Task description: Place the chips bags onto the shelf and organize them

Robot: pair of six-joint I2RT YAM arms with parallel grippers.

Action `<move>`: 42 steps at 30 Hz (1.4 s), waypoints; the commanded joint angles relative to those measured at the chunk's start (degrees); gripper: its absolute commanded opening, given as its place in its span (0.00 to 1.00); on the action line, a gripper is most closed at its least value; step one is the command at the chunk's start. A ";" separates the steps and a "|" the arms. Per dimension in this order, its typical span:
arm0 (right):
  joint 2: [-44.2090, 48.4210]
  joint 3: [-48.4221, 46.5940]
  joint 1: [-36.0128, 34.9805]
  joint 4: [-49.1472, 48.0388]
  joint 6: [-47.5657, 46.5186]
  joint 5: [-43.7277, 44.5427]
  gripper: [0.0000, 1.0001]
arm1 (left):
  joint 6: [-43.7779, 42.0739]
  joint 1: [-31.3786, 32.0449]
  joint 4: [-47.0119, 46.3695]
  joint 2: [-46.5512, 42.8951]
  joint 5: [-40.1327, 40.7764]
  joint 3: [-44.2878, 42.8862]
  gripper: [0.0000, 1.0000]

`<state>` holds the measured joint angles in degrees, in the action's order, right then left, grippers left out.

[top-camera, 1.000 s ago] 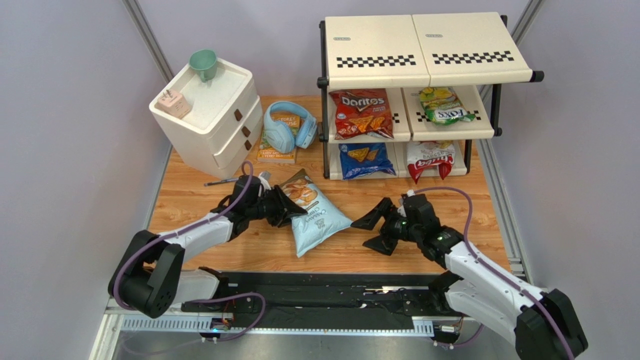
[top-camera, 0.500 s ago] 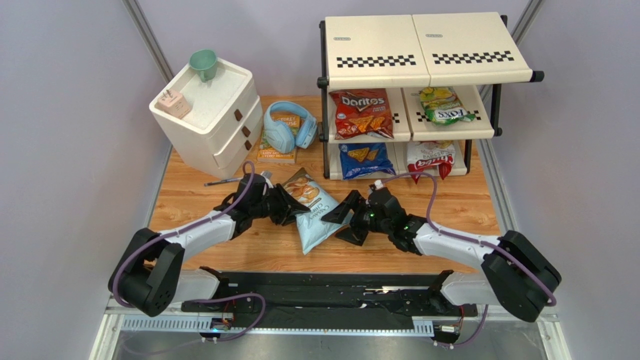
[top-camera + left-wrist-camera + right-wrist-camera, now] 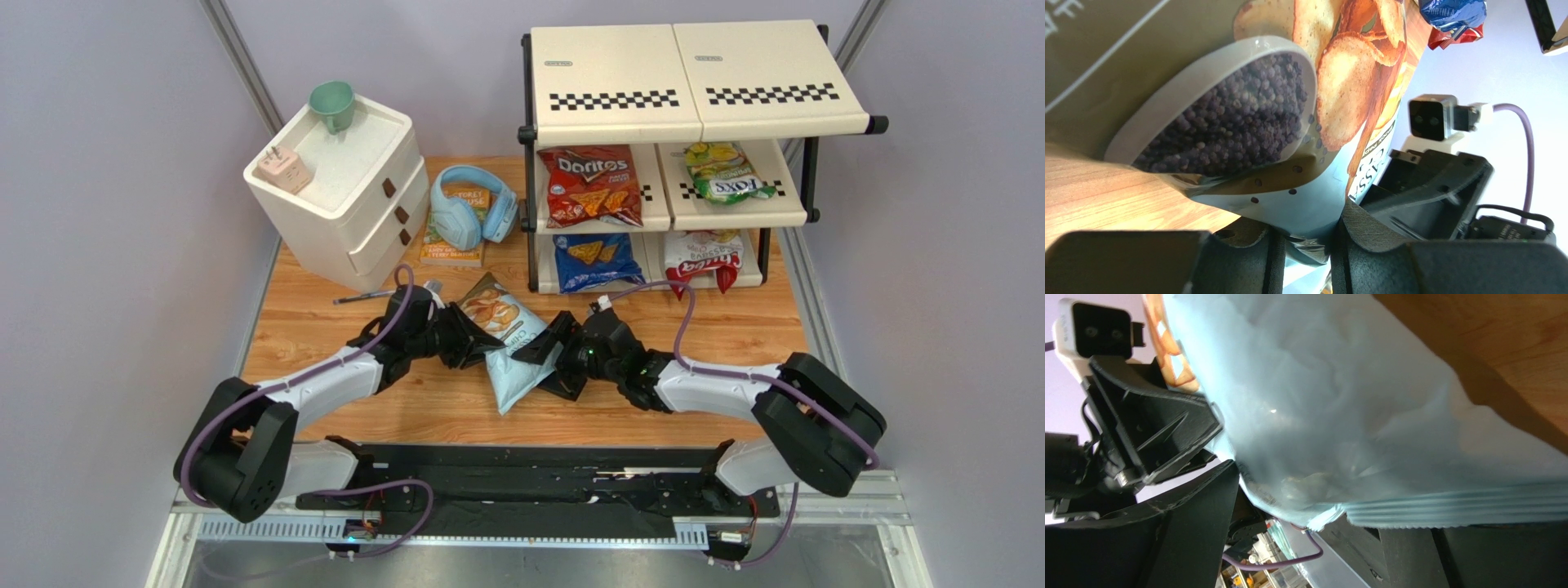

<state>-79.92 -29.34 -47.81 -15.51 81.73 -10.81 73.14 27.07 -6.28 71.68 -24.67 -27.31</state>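
On the left of the table [image 3: 307,331], a white cabinet [image 3: 337,184] is standing well apart from the work. Just right of it, the left gripper [image 3: 460,337] is being held low at the left side edge of the pale-blue bag [image 3: 505,328]. In the left wrist view its jaws are pressed nearly together, and the bag's edge is being pinched between them. The bag is being held above the wood between the two arms, in front of the shelf [image 3: 687,80] but apart from it.

At the bag's right side, the right gripper [image 3: 555,355] is being presented with jaws spread wide. The sealed lower edge is being straddled but not gripped.

Further right, four bags are being stored on the lower tiers: red [image 3: 591,184], green-yellow [image 3: 726,172], blue [image 3: 595,260] and white-and-red [image 3: 702,257].

The pale-blue bag is judged light, puffy and slippery, with brittle contents. A hold on the flat crimped seams is advised, not on the belly, and two-sided support is being recommended against sagging.
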 commanded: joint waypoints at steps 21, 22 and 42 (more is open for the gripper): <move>-5.86 -2.21 -1.32 -4.35 -1.75 12.65 0.86 | -3.71 0.97 1.89 2.50 -3.99 1.03 0.00; -6.30 -2.30 -1.06 -4.62 -1.67 13.00 0.86 | -4.06 0.88 2.76 2.06 -3.73 0.86 0.00; -14.21 -0.02 0.44 -19.03 2.90 12.57 0.45 | -6.17 0.97 10.15 -2.33 -3.29 2.08 0.00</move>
<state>-92.62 -29.95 -48.49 -31.16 82.98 -2.94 68.82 27.22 -1.83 72.14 -24.75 -26.85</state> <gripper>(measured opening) 0.542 0.224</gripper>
